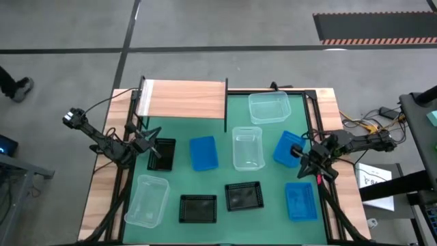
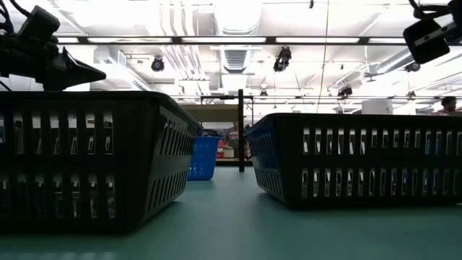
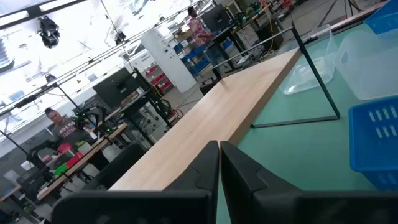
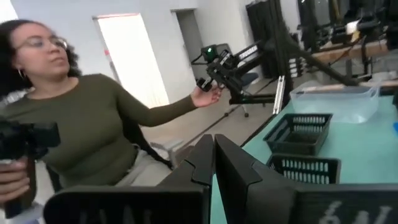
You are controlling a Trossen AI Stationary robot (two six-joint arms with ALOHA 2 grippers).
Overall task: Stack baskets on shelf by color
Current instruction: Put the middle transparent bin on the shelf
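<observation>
- high view: baskets lie scattered on the green counter (image 1: pixel 218 188); the shelf (image 1: pixel 184 99) sits at 11 o'clock, bare. left hand (image 1: pixel 147 140) hovers at 9 o'clock over a black basket (image 1: pixel 162 154), right hand (image 1: pixel 308 164) at 3 o'clock beside a blue basket (image 1: pixel 287 148).
- low view: two black baskets (image 2: pixel 86 162) fill the foreground, a blue one between them farther back.
- left wrist view: fingers (image 3: pixel 205 168) pressed together, empty, near the shelf board.
- right wrist view: fingers (image 4: pixel 208 158) closed, empty; a person (image 4: pixel 87 124) sits beyond the counter.
</observation>
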